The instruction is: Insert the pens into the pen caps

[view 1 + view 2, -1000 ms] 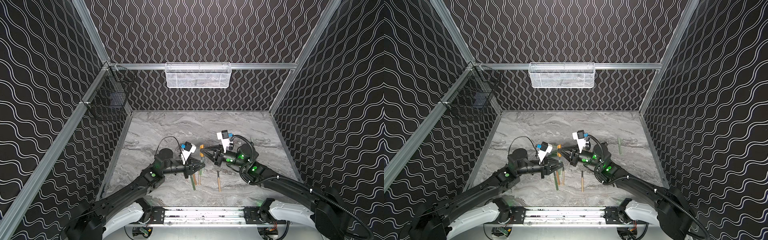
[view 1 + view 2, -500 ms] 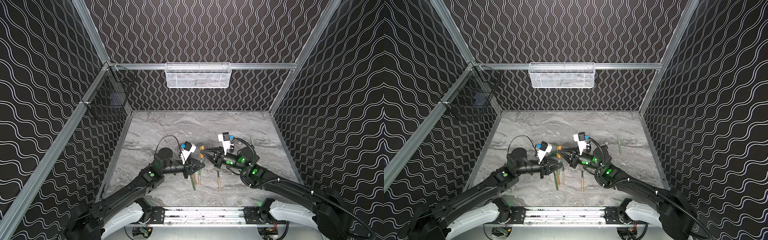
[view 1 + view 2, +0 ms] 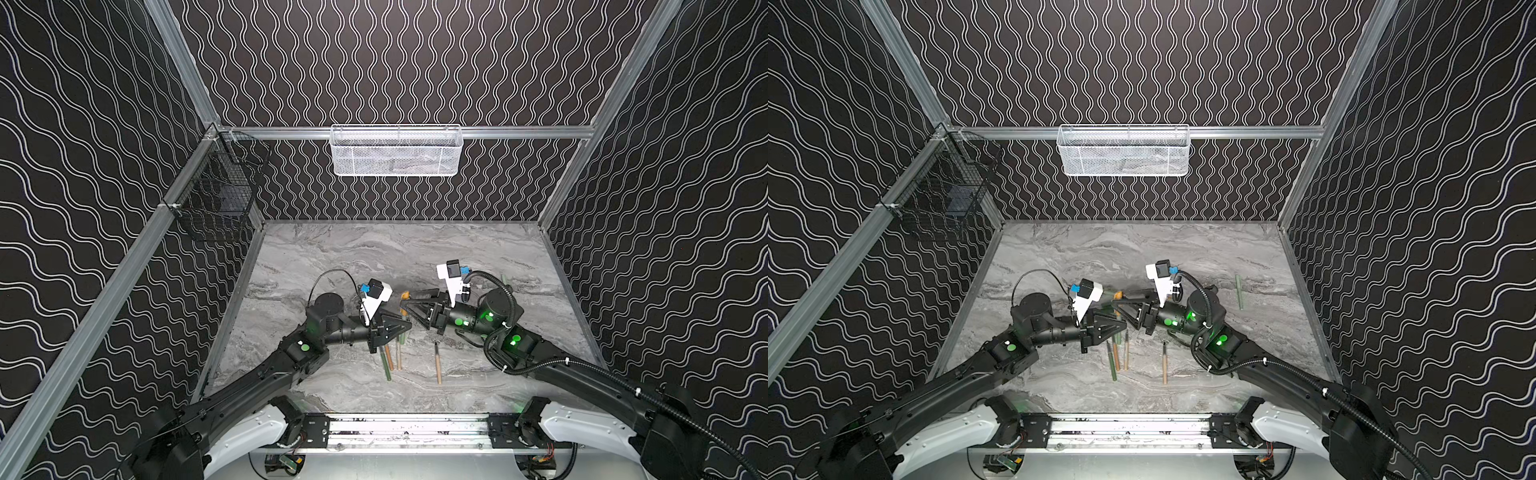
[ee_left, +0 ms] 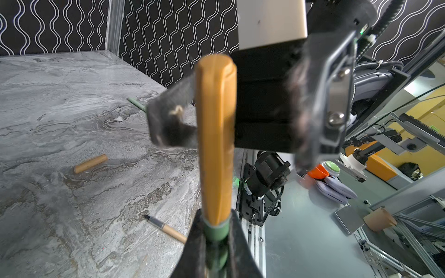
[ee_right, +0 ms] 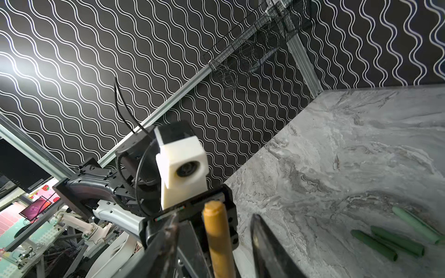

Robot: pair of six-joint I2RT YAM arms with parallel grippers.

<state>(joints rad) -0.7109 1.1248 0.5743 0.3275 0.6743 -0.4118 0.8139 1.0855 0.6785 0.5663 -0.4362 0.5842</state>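
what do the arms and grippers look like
Black arms with white base shells and green lit dots. The left gripper and right gripper have black triangular fingers, each under a white camera block. A ribbed black hose runs along the right arm.

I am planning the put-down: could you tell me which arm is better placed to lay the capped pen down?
Probably left. The left gripper is shut on the green pen below its orange cap, while the right gripper stands open, jaws clear of the cap.
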